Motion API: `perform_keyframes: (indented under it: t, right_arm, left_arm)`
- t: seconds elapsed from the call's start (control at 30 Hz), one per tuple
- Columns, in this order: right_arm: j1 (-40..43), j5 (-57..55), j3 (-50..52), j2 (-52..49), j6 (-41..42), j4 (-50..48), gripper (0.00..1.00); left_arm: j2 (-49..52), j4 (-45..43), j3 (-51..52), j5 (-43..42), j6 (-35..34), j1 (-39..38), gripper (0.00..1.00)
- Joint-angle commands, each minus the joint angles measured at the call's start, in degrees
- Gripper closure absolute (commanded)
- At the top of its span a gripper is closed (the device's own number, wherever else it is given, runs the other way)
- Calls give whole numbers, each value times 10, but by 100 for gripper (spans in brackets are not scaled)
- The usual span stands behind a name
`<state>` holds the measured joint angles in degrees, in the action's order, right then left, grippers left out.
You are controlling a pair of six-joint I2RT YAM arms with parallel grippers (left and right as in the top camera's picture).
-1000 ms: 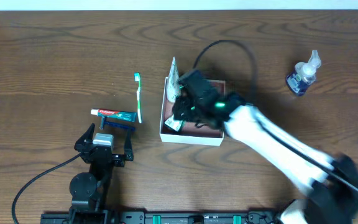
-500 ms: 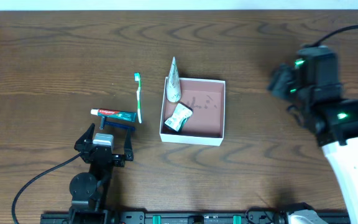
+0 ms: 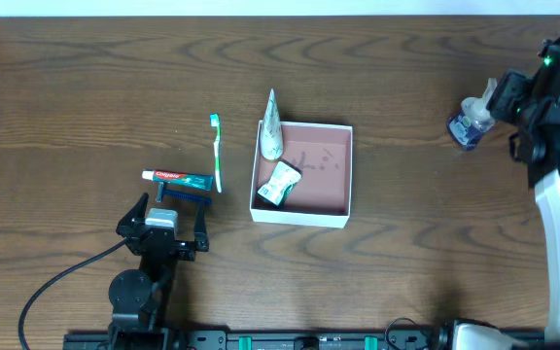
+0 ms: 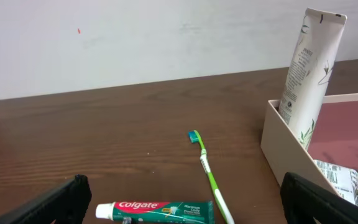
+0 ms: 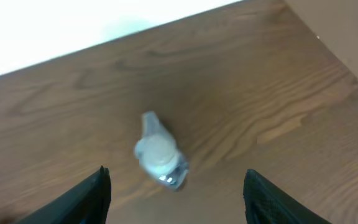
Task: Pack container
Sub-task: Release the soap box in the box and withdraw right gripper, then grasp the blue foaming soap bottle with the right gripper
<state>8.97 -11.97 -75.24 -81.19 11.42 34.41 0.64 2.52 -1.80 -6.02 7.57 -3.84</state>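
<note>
Container (image 3: 299, 218) is holding the sachet (image 3: 280, 183) now; your right gripper (image 5: 176, 190), jaws apart, is swinging right toward the bottle (image 3: 472, 119). Left gripper (image 3: 167, 216) is idling, jaws apart too.

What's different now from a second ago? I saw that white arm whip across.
The right gripper left the container, swung right and now hovers open above the pump bottle. The small packet it was over lies free inside the container. The tube, toothbrush, toothpaste and left gripper stayed put.
</note>
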Motion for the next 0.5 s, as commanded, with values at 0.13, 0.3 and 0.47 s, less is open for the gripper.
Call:
perform_keyframes:
  t: [0.13, 0.3, 0.47]
  right_arm:
    - [35, 65, 0, -80, -50, -34, 35]
    - [38, 97, 0, -119, -96, -42, 35]
    - [38, 119, 0, -142, -124, -49, 35]
  left_arm:
    - [0, 10, 16, -6, 8, 3, 2]
    - [0, 10, 16, -6, 8, 3, 2]
    - [0, 10, 16, -6, 8, 3, 2]
